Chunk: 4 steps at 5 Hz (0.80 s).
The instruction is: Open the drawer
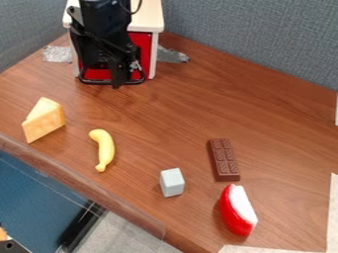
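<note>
The black gripper (117,76) hangs at the upper left, in front of the drawer cabinet (157,20), which has a cream top and white sides. It overlaps the black handle (137,81) at the drawer's lower front; whether they touch I cannot tell. The red drawer front (146,47) shows on the right of the arm and in a strip low down. The arm covers most of it, so any small gap around the drawer is hidden.
A cheese wedge (45,120) and a banana (103,149) lie on the left. Toward the front right are a pale cube (172,182), a chocolate bar (224,159) and a red-and-white toy (238,210). Silvery tape (57,54) is beside the cabinet; a grey partition (257,34) stands behind.
</note>
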Available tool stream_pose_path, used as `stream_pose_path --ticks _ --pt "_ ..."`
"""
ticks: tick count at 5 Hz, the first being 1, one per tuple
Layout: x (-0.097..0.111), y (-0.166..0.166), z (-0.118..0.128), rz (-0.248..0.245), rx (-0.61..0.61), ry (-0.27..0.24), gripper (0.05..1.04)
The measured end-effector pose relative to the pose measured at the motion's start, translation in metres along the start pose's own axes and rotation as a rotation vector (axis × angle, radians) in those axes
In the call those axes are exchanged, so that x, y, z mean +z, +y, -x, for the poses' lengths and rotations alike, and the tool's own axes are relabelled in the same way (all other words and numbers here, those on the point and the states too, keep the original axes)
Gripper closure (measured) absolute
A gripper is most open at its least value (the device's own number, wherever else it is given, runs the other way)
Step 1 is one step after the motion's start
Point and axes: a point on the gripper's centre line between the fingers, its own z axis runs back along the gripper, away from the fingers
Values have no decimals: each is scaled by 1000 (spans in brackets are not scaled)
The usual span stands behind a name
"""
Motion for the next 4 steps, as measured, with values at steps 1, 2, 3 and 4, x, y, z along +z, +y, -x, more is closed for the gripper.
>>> stream_pose_path --ticks 1,2,3,4 --pt "-21 16 -3 86 -242 23 85" --pt "-39 21 -6 117 -479 27 85" --pt "-43 23 -14 74 -583 -21 85" --pt "-48 18 -19 73 -686 -90 85"
